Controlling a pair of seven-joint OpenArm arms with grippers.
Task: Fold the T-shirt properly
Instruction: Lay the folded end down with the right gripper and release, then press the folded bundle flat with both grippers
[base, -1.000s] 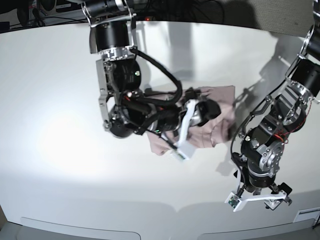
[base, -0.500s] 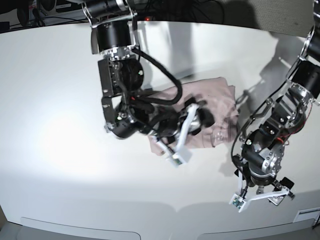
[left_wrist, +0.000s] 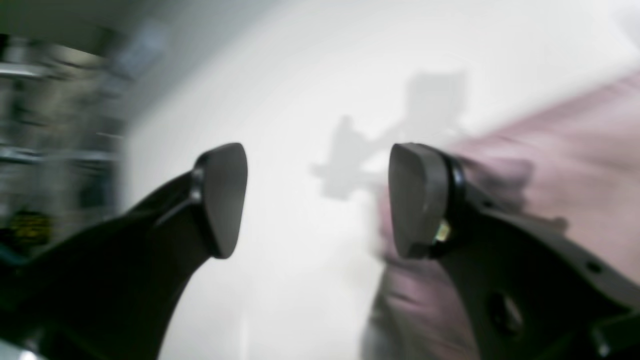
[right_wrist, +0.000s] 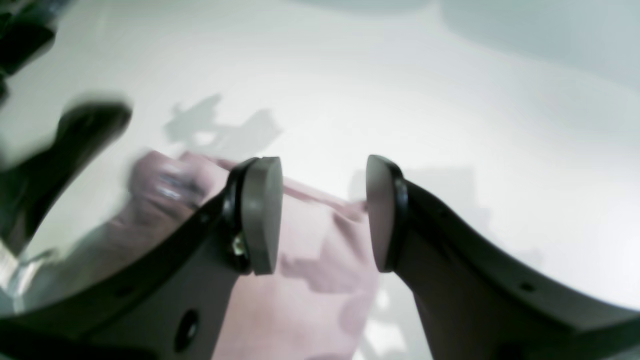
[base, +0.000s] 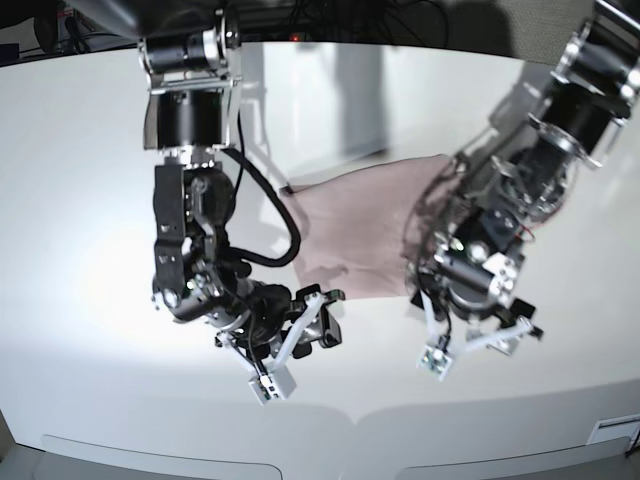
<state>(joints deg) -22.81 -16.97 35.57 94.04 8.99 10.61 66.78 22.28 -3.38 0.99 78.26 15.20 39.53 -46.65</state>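
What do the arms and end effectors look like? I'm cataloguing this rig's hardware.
Both arms are black and silver metal with round motor housings and loose black cables looping along them. The right end effector and left end effector each have two black fingers ending in dark, rounded oval pads. Red wiring shows near the left wrist.

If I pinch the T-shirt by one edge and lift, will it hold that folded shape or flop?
The T-shirt lies flat and thin with soft creases on the table, so it will probably droop and unfold. It looks light, and the smooth tabletop may let it slide when pushed. Both the left gripper and right gripper are open and empty.
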